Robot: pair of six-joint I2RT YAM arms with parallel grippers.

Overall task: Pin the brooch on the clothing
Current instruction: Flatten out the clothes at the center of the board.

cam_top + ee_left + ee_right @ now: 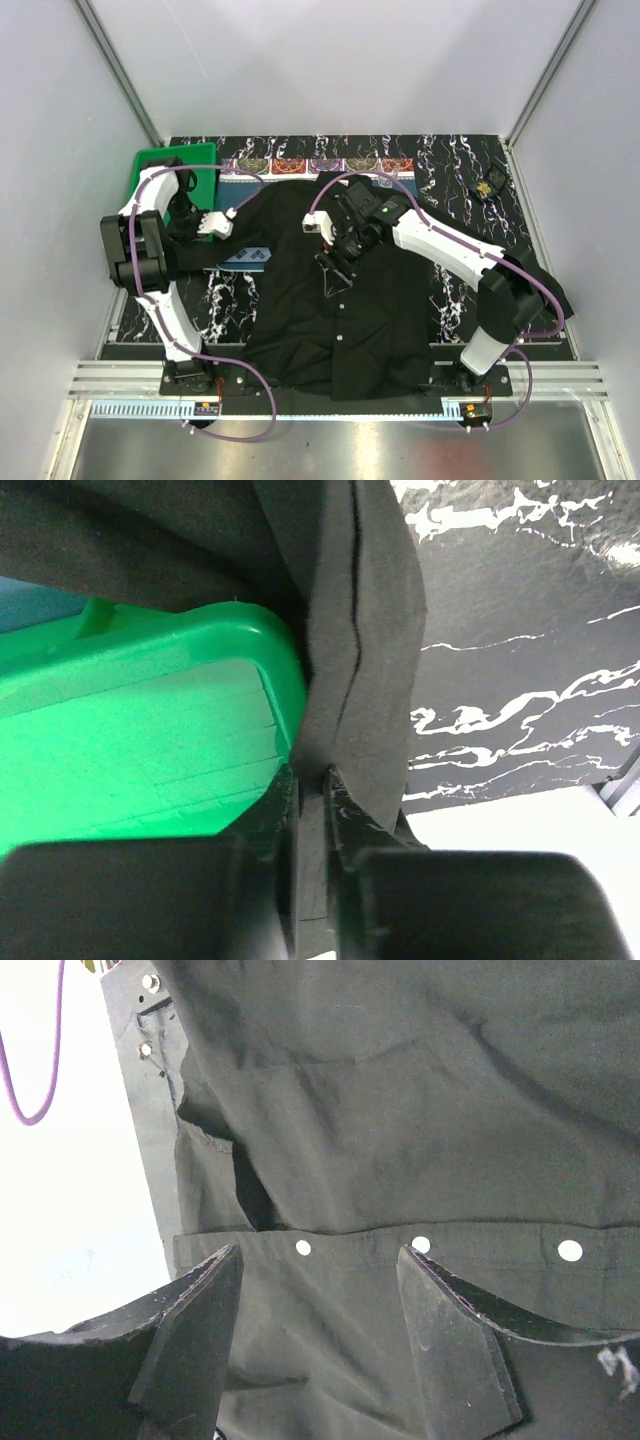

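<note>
The black shirt [340,300] lies spread on the table, front up. My left gripper [222,222] is shut on the edge of the shirt's left sleeve; in the left wrist view the jaws [322,775] pinch a fold of black cloth [360,630]. My right gripper [335,262] is open and empty, just above the shirt's button placket. In the right wrist view [320,1255] its fingers [200,1330] are spaced along the placket with its white buttons [303,1248]. The small golden brooch [488,186] lies on the table at the far right, apart from both grippers.
A green tray [160,165] stands at the back left, right beside the left gripper, and shows in the left wrist view [150,730]. A blue patterned placemat [310,165] lies behind the shirt's collar. The table top is black marble [460,160]. White walls enclose the cell.
</note>
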